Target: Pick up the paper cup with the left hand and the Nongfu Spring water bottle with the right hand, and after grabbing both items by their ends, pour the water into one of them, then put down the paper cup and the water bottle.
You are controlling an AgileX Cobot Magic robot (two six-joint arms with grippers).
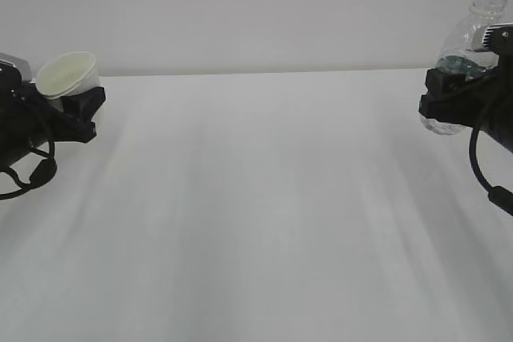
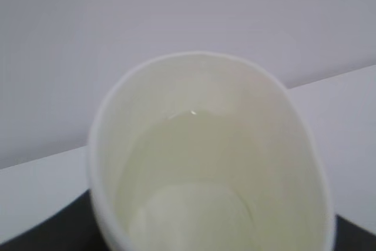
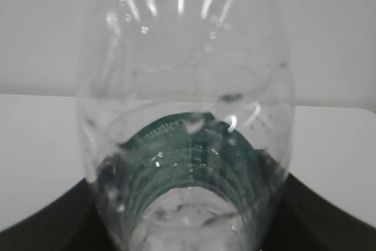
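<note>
Standing at the two far edges of a plain white surface (image 1: 256, 222), a pair of black robot arms each hold one thing clear above it, well apart from each other.

The left hand's black two-finger pincer (image 1: 74, 106) is closed around a small cream-white paper cup (image 1: 68, 74) with a rolled rim. The cup sits between the fingers, tilted so its mouth leans back toward the left arm. From the wrist, looking straight into the cup (image 2: 211, 157), clear water (image 2: 194, 163) lies pooled in the lower part, with a faint shine along its edge.

The right hand's black pincer (image 1: 449, 90) is closed around a small clear ribbed plastic bottle (image 1: 469, 46) with a dark green label and no cap. The open neck rises above the pincer and leans slightly toward the right edge; the rounded base hangs just below the fingers. From the wrist, the bottle (image 3: 188, 116) fills the view, droplets clinging inside its walls; how much water remains in it is unclear.

Loose black cables hang beneath both wrists.
</note>
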